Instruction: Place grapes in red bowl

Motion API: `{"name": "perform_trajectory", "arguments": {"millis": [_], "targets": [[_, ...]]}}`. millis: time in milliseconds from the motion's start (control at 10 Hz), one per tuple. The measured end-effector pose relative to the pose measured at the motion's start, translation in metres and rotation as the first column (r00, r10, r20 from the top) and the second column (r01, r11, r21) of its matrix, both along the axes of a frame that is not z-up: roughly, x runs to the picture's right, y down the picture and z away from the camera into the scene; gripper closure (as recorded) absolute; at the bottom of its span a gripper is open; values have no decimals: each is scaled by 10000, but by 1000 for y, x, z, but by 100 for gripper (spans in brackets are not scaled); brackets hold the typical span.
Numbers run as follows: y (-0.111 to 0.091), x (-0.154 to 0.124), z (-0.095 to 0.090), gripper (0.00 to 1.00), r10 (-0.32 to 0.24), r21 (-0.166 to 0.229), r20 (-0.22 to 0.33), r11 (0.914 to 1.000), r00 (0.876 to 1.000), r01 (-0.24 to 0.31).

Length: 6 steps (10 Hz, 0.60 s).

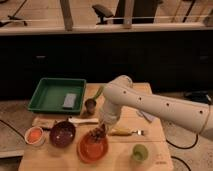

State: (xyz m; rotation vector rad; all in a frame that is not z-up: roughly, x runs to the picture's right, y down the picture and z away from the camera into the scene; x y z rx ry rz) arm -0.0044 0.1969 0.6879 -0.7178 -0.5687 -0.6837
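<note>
One gripper (pixel 101 131) clamping grapes (pixel 96 133)

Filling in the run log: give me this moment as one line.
gripper: shut on grapes | position: over back rim of red bowl | grapes: not released

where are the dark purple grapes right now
In the camera view, the dark reddish-purple grapes hang in the shut gripper over the glossy orange-red bowl's back rim.
</note>
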Motion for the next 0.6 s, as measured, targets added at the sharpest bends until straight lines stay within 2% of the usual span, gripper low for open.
{"name": "perform_trajectory", "arguments": {"millis": [600], "targets": [[8, -12, 2, 100, -509, -161, 889, 9985, 9947, 526]]}}
